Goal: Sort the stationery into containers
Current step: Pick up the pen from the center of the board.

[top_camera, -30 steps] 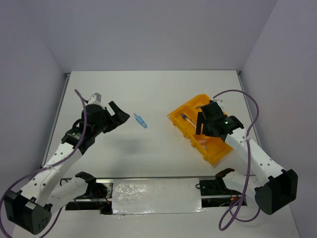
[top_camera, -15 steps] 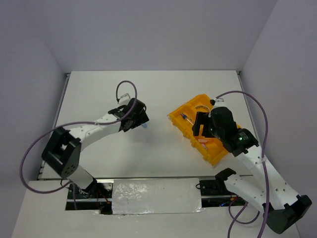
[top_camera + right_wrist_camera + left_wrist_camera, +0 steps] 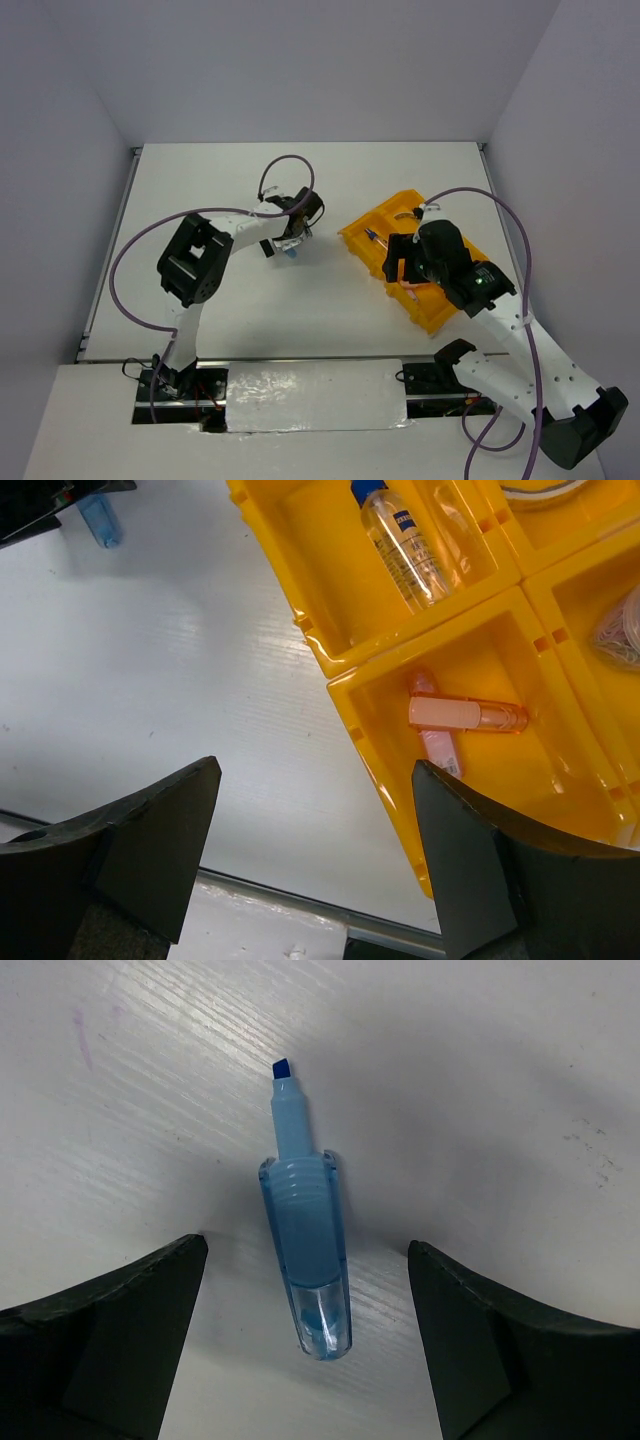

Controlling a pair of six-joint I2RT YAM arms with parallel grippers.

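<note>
The left arm (image 3: 240,225) and the right arm (image 3: 520,330) are built of white links joined by chunky black joint housings, and each carries a purple cable (image 3: 285,158). A green light (image 3: 481,281) glows on the right arm's black wrist; the fingers (image 3: 100,1340) are matte dark wedges

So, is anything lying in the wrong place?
Yes: the blue highlighter lies uncapped on the table, outside the yellow tray. The open left gripper has a finger on each side of it.
</note>
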